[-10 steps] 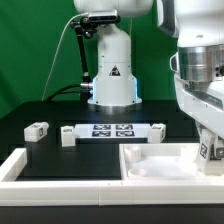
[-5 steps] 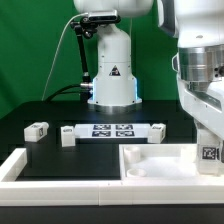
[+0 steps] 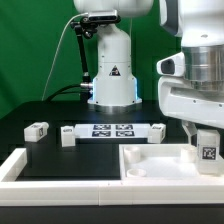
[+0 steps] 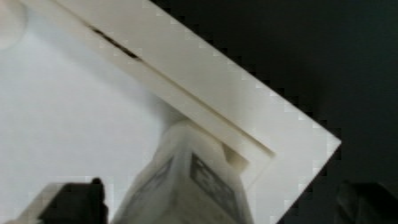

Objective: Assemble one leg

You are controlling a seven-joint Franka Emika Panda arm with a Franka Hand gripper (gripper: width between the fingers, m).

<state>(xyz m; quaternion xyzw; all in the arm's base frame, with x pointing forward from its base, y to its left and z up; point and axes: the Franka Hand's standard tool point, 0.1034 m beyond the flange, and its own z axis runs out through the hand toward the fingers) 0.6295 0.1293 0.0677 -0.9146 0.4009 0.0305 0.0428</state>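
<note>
A leg (image 3: 207, 151), a small white post with a marker tag on its face, stands upright in the near right corner of the large white square piece (image 3: 150, 151) at the exterior view's right. My gripper (image 3: 205, 132) hangs just above it, open. In the wrist view the leg (image 4: 192, 180) rises between my dark fingers (image 4: 71, 203), which stand apart from its sides, and it sits against the square piece's raised rim (image 4: 199, 92).
On the black table lie another leg (image 3: 36, 130) at the exterior view's left, one more (image 3: 68, 137) beside the marker board (image 3: 112, 130), and a small one (image 3: 157, 130) at the board's other end. A white rim (image 3: 18, 166) runs along the front left.
My jaws have opened off the leg. The leg stays standing in the corner of the square piece.
</note>
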